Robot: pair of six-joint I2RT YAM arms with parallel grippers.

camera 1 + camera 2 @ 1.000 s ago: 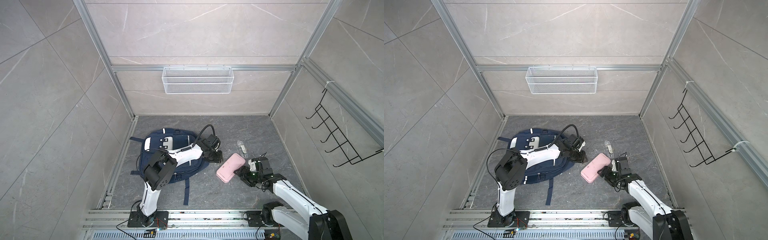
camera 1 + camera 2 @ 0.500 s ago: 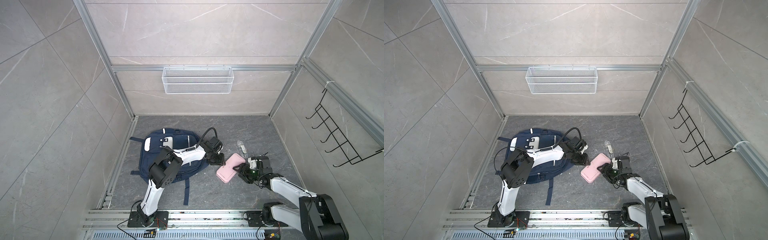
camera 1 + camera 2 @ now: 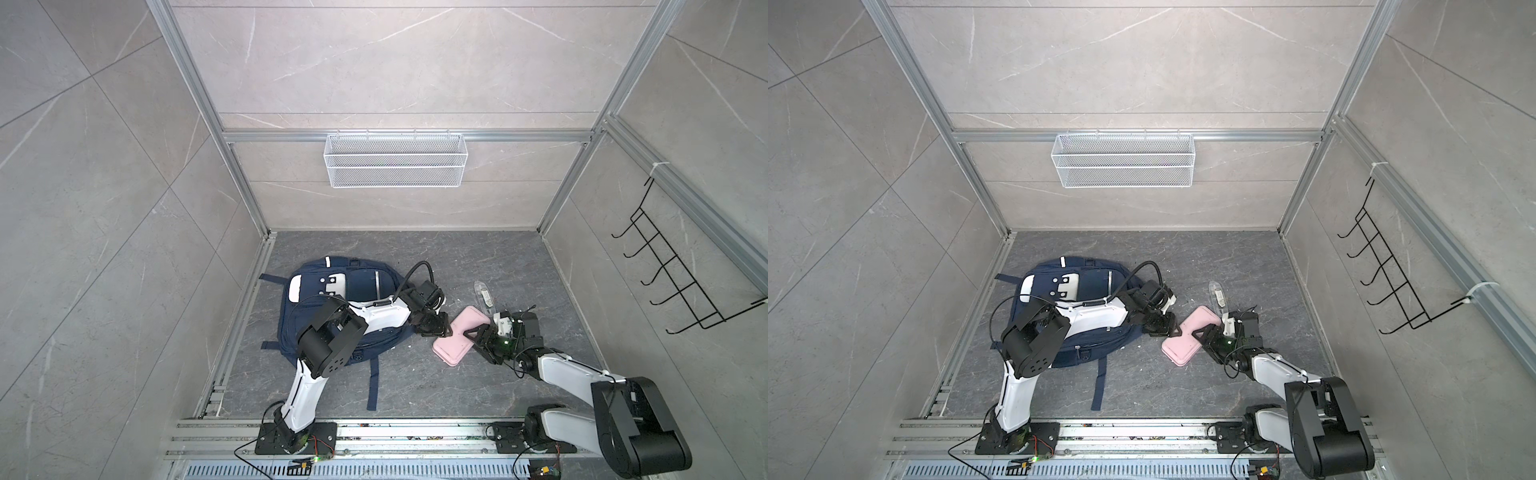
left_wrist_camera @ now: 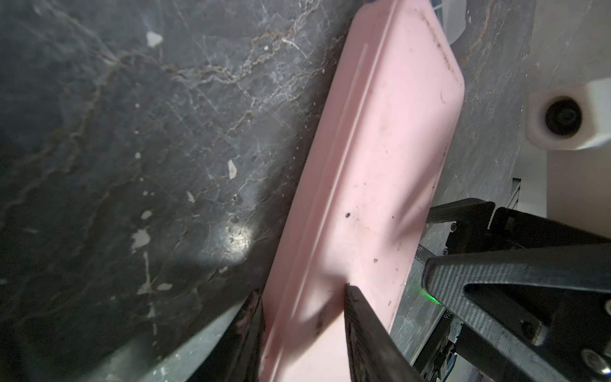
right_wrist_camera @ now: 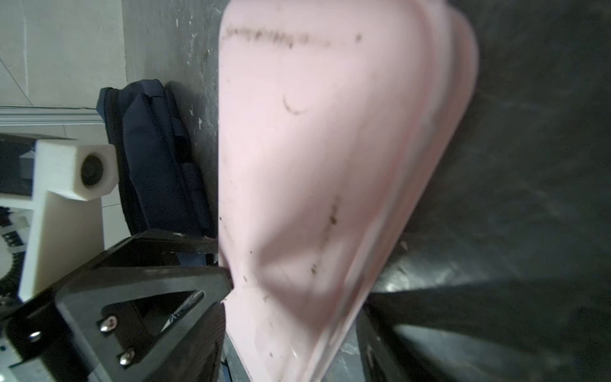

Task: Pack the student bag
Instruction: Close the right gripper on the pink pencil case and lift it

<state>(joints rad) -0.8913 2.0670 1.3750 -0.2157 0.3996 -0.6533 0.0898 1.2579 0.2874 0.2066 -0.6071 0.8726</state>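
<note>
Left gripper (image 3: 445, 330) is clamped on one long side of a flat pink rounded-rectangular plastic case (image 3: 451, 351). In the left wrist view one black finger (image 4: 251, 334) lies against the case's rim and its partner lies on the broad pink face. Right gripper (image 3: 473, 334) is closed on the same case from the opposite long side, so the two sets of jaws face each other across its middle. In the right wrist view a black finger (image 5: 185, 284) presses the case's edge, and its partner is a dark blur past the far edge. I cannot tell whether the case is lifted clear of the dark grey marbled floor (image 3: 436, 395).

To the left of both grippers in both top views, the student bag (image 3: 357, 286) lies flat on the floor. It is a large navy fabric backpack with white patches near its top and silver reflective stripes, and its dark straps trail out onto the floor. The left arm's white forearm crosses above it. Its right edge is near the left gripper, and neither gripper touches it; the pink case sits just beside it, apart.

Just beyond the case's far end lies a small clear plastic packet (image 3: 483, 296). A white wire mesh basket (image 3: 395, 166) hangs on the back wall and a black wire hook rack (image 3: 685, 282) on the right wall
</note>
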